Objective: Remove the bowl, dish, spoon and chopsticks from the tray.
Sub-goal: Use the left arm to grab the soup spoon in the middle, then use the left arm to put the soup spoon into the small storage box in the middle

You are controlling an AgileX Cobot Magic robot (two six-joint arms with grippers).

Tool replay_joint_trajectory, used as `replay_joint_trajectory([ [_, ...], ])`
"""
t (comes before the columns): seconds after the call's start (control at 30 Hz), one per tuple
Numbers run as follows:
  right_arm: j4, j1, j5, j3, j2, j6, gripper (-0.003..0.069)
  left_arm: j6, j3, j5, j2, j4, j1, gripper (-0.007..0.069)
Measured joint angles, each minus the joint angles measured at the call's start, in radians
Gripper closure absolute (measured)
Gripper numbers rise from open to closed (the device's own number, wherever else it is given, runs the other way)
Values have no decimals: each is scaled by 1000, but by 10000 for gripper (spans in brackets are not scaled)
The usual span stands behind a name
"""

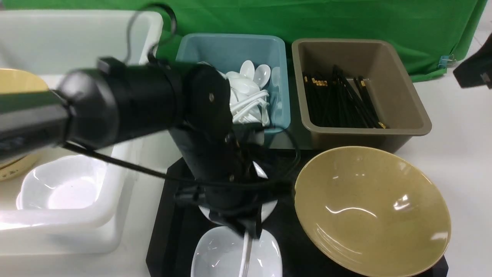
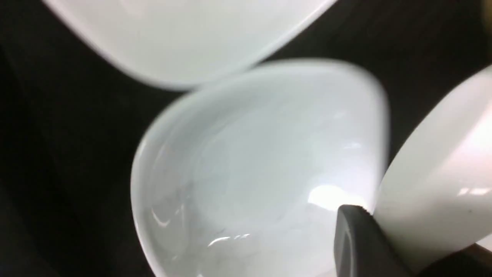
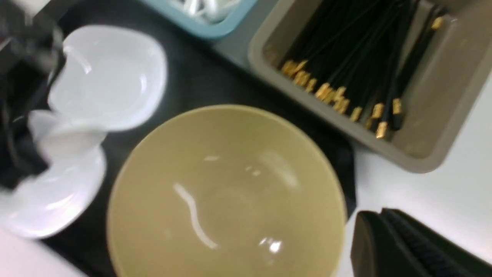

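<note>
Front view, tray: the black tray (image 1: 169, 231) lies on the white table (image 1: 461, 134); behind it stand a teal bin (image 1: 230, 36) of white spoons and a brown bin (image 1: 407, 104) holding black chopsticks (image 1: 338, 100)
Front view, bowl: the mustard bowl (image 1: 369, 211) sits on the tray's right half; nothing touches it
Front view, dishes: a white dish (image 1: 219, 254) lies at the tray's near edge; a second white piece (image 1: 269, 209) lies just behind it
Front view, left gripper: the left gripper (image 1: 246, 229) reaches down between those two white pieces; a white spoon sticks out below its fingertips
Left wrist view: one dark finger (image 2: 357, 242) lies against a white spoon held in the gripper; the other finger is out of sight
Right wrist view: the right gripper (image 3: 365, 231) hangs raised to the bowl's right, apart from it; fingers pressed together, holding nothing
Spoon: held in the left gripper
Progress: no chopsticks lie on the tray, so that part looks done; the bowl and the white dishes are left to clear
</note>
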Motion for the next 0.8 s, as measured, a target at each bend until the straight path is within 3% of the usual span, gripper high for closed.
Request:
replay_joint_trajectory([
  [0.3, 51, 159, -154, 159, -31, -65, 657, 40, -255, -27, -46, 49, 167, 550],
  [0.43, 51, 236, -429, 200, -25, -73, 657, 97, -299, -257, -46, 56, 260, 550],
  [0.6, 42, 245, -735, 203, -2, -75, 657, 158, -300, -572, -12, 60, 305, 550],
  [0.8, 34, 245, -845, 203, 74, -72, 657, 194, -300, -727, 91, 93, 310, 550],
])
